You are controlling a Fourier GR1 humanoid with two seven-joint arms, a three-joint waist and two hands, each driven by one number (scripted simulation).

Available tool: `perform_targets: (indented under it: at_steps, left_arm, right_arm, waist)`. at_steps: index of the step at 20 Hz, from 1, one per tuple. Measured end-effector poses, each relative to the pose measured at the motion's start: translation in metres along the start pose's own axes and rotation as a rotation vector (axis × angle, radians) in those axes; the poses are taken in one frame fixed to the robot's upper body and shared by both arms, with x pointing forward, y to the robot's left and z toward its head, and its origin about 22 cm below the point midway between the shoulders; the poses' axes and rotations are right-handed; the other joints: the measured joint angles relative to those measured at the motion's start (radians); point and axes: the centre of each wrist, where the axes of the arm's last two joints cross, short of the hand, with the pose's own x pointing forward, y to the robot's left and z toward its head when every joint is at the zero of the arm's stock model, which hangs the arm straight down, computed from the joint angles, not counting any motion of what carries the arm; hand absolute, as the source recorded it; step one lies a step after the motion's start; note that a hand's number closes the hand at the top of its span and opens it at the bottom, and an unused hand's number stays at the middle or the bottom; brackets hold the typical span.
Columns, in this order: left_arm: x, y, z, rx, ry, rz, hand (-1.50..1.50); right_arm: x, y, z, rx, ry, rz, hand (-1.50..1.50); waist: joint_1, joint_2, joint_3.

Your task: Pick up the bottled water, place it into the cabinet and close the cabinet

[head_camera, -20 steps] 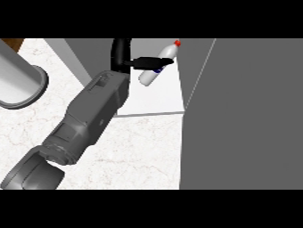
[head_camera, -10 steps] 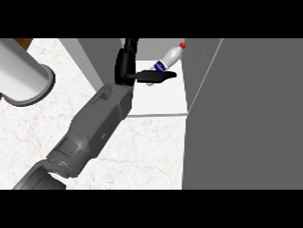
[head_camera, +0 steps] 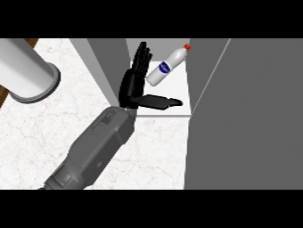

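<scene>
The fingers are straight and pressed side by side, pointing toward the top of the frame, with the thumb stuck out sideways toward the right; they pinch nothing. The bottled water leans just to the right of those fingers in the upper middle of the frame, red cap uppermost and tilted toward the upper right, its blue label facing the camera. Whether the fingertips touch the bottle cannot be told; a narrow strip of white seems to separate them.

This is the robot's left hand, its grey forearm running down to the lower left. The bottle sits on the white cabinet floor, between the grey side wall and the large grey door panel filling the right of the frame. A pale cylinder, probably a column, lies in the upper left; no right hand shows.

Judging from this, the placing looks done and the closing remains. The bottle's tilt is the risk: a brush from the fingers or thumb on the way out could tip it toward the opening, where it would block the door.
</scene>
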Motion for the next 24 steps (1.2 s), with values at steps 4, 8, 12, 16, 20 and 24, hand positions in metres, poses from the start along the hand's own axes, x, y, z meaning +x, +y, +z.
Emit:
perform_targets:
  at_steps: [4, 8, 12, 16, 20, 24]
  left_arm:
    - [0.005, -0.01, 0.022, -0.049, -0.021, 0.065, -1.5]
    - [0.012, -0.011, 0.047, -0.091, -0.033, 0.116, -1.5]
    - [0.023, -0.004, 0.074, -0.109, -0.033, 0.143, 1.5]
    - [0.033, 0.011, 0.096, -0.12, -0.002, 0.163, 1.5]
    - [0.041, 0.034, 0.122, -0.093, 0.003, 0.158, -1.5]
    - [0.056, 0.058, 0.144, -0.064, -0.006, 0.145, -1.5]
  right_arm:
    - [0.002, 0.001, -0.001, -0.003, 0.004, 0.01, -1.5]
    - [0.003, -0.001, 0.0, 0.004, 0.016, 0.031, -1.5]
    - [0.004, 0.0, 0.0, 0.065, 0.022, 0.039, -1.5]
    - [0.006, -0.003, -0.003, 0.186, 0.04, 0.071, 1.5]
    - [0.007, 0.001, -0.001, 0.301, 0.075, 0.055, 1.5]
    - [0.008, 0.006, -0.001, 0.42, 0.085, 0.019, 1.5]
  waist:
    - [0.005, 0.0, 0.0]
    - [0.006, 0.001, 0.0]
    - [0.009, 0.0, 0.0]
    - [0.013, 0.001, 0.0]
    - [0.011, 0.001, 0.0]
    - [0.011, -0.002, -0.001]
